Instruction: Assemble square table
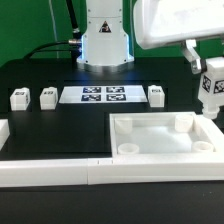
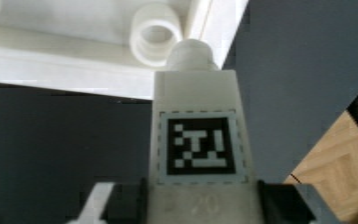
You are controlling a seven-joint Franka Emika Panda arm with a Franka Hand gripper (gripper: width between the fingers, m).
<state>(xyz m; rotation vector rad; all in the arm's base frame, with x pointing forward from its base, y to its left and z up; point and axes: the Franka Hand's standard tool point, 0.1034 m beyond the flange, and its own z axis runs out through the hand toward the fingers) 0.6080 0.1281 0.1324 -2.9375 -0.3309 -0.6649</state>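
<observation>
The square table's white top (image 1: 150, 121) lies at the exterior view's lower right, rim up, with round sockets in its corners. My gripper (image 1: 206, 68) hangs above its far right corner, shut on a white tagged leg (image 1: 211, 90) that points downward. In the wrist view the held leg (image 2: 201, 120) fills the middle between my gripper's (image 2: 204, 206) dark fingers (image 2: 286, 205). Its rounded tip sits just short of a corner socket (image 2: 158, 38) of the top (image 2: 51, 55). Three loose legs stand on the black table: two on the left (image 1: 18, 98) (image 1: 47, 97) and one to the right (image 1: 156, 94).
The marker board (image 1: 104, 95) lies flat at the back middle, in front of the arm's base (image 1: 104, 40). A long white rail (image 1: 50, 170) runs along the front edge, and another white piece (image 1: 3, 130) sits at the exterior view's left.
</observation>
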